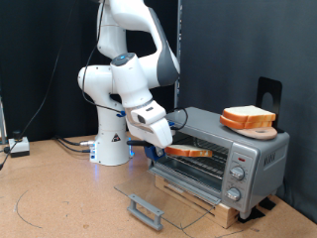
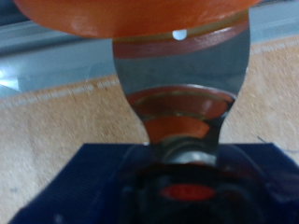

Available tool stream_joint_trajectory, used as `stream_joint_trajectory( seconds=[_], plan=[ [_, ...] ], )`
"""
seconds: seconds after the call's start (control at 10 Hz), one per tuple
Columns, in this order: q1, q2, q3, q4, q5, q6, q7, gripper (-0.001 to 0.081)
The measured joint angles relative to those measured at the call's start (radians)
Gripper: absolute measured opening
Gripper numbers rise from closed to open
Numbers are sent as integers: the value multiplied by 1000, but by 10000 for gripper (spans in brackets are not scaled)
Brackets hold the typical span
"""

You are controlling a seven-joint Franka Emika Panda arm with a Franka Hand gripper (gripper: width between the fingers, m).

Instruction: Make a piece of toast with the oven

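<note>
The oven (image 1: 243,149) stands at the exterior view's right on a wooden base, with its glass drop door (image 1: 168,193) lowered and its knobs on the right panel. My gripper (image 1: 170,147) is at the oven's open mouth, shut on a spatula with the piece of toast (image 1: 190,152) on its blade. It holds the toast flat at about rack height, partly inside the opening. In the wrist view the toast's orange-brown crust (image 2: 131,14) fills one edge, and the shiny spatula blade below it reflects the crust.
Like slices (image 1: 248,119) stacked with a round wooden board lie on the oven's roof. The door handle (image 1: 147,210) juts out low in front. The gripper's fingers are dark blue. Cables and a box (image 1: 18,147) sit at the exterior view's left.
</note>
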Motion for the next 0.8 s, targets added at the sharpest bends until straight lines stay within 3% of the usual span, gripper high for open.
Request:
stream_joint_trajectory(
  seconds=[0.3,0.5,0.8],
  plan=[
    [28,-21,70,-23,10,3,98,394],
    [28,-18,92,-26,10,30,128,394],
    [-29,9,85,-26,-57,73,125,394]
  ],
)
